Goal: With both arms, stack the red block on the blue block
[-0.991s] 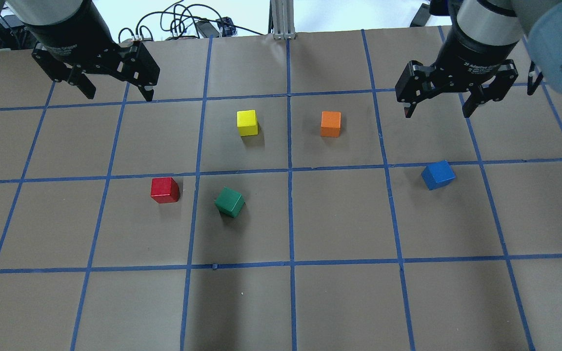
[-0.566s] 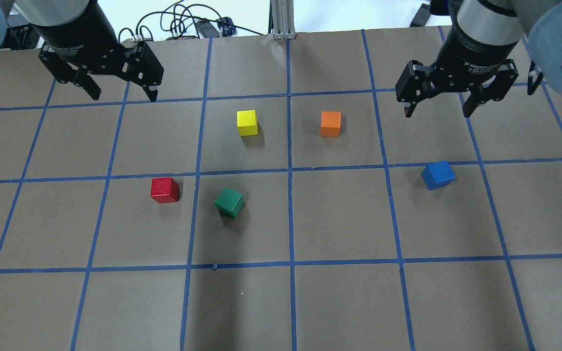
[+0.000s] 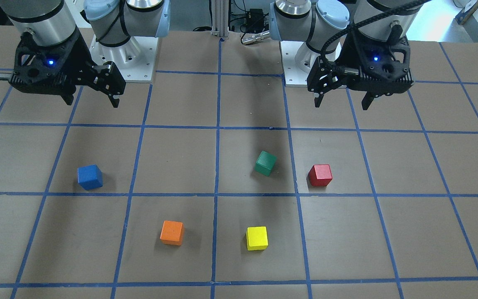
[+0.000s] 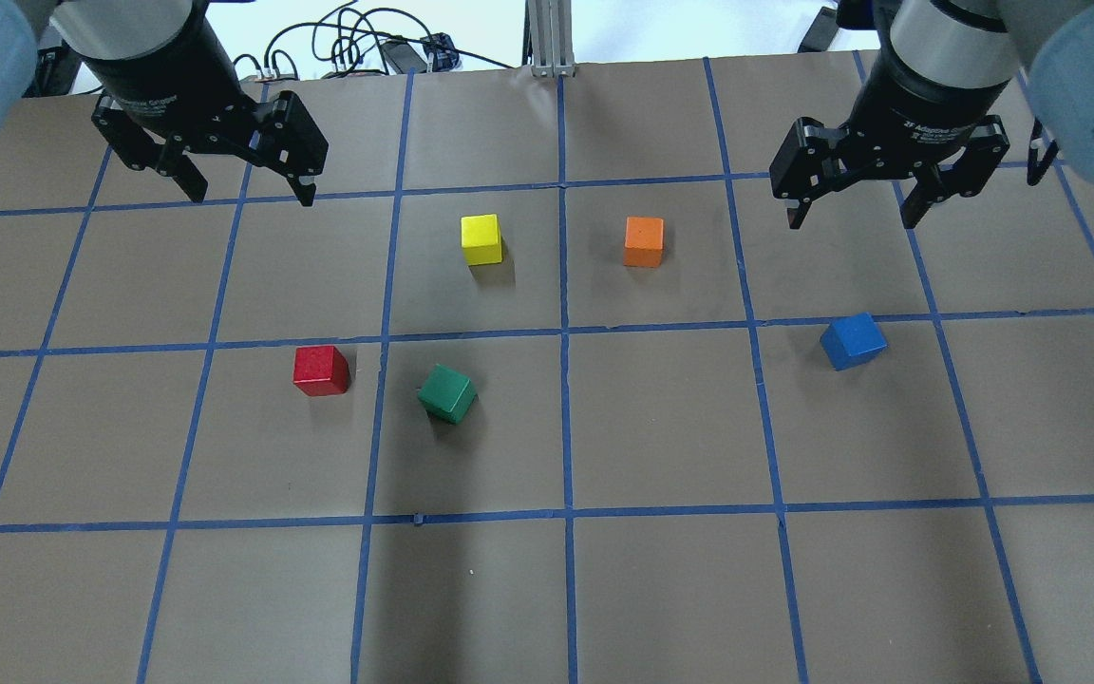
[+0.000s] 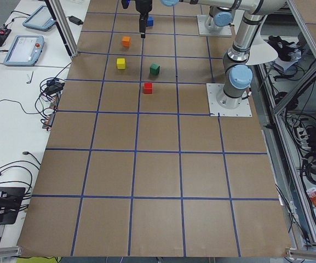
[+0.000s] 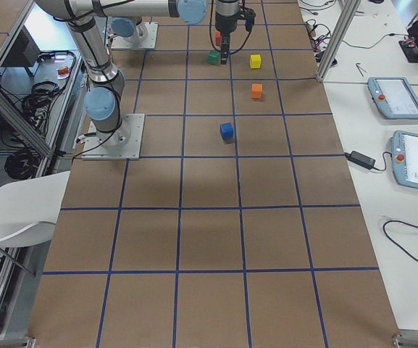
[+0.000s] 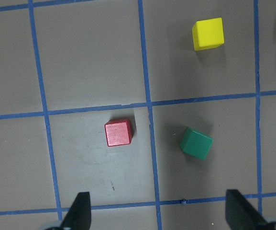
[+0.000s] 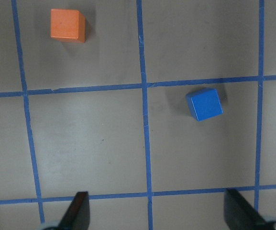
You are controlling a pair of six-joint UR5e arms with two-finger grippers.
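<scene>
While both arms hung raised over the bench (image 4: 661, 427), a brown surface ruled into squares by blue tape lines (image 4: 564, 332), no block was held by either of them. The left arm (image 4: 143, 47) came in over the robot's left half and the right arm (image 4: 946, 47) over its right half.

The left pincer (image 4: 251, 195) had its two fingers spread wide with nothing between them, and it pointed down at the bench. The right pincer (image 4: 851, 220) was likewise spread wide and empty, each pincer showing a small blue light in the front-facing view.

The red block (image 4: 321, 370) sat flat on the bench in the robot's left half, well apart from the left pincer and lower than it. In the left wrist view it lay ahead of the spread fingertips, nearer that view's left finger than its right. The blue block (image 4: 852, 341) sat on the bench in the right half, turned a little against the tape lines, well apart from the right pincer and below it. In the right wrist view it lay ahead of the fingertips, toward that view's right finger. The two blocks were far from each other, in different squares.

Just beside the red block, across one tape line, lay a green block (image 4: 446, 393), turned askew. A yellow block (image 4: 481, 239) and an orange block (image 4: 644, 241) stood farther out, on either side of the middle line.
</scene>
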